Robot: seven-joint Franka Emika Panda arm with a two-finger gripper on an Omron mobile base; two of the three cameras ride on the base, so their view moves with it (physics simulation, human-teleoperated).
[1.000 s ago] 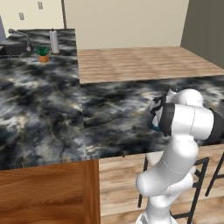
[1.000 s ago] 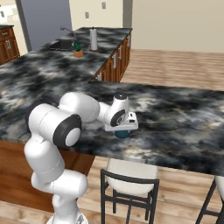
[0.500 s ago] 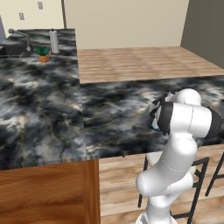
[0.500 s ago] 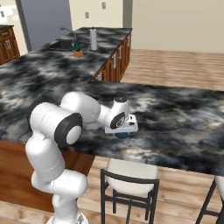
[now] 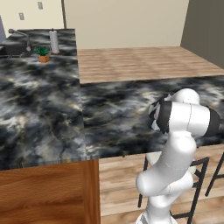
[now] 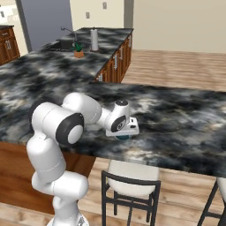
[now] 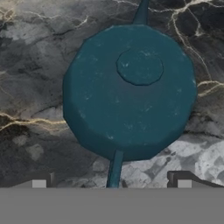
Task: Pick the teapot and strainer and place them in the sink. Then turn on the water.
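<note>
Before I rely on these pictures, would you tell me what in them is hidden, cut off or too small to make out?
- Teapot: in the left base view the arm hides it; in the right base view the hand covers all but a teal sliver.
- Hand view: both fingertips are in view at the bottom, with a gap between them and the teapot.
- Sink: far off and small; its inside cannot be read.

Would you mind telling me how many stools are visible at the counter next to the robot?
2. One stool with a pale seat stands at the counter edge beside the arm, below the gripper; another stool shows partly at the right edge. More may be out of frame.
</note>
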